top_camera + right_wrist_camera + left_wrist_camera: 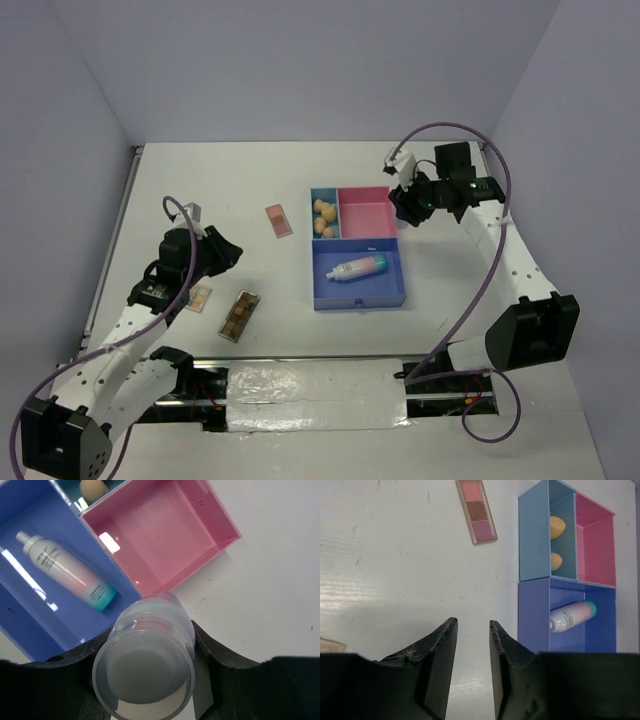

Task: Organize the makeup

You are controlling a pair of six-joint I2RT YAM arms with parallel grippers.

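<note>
Glossy plastic tray [160,535], frosted translucent plastic tube [145,675], matt table [270,580].

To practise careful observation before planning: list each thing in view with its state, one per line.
left tool: open, empty.
right tool: shut on the white tube.
white tube: gripped, not yet in the tray.
gradient bottle: on its side in the blue compartment.
sponges: in the light-blue compartment.
pink compartment: empty.
pink palette: flat on the table, outside the tray.
brown palette: flat on the table, outside the tray.
</note>
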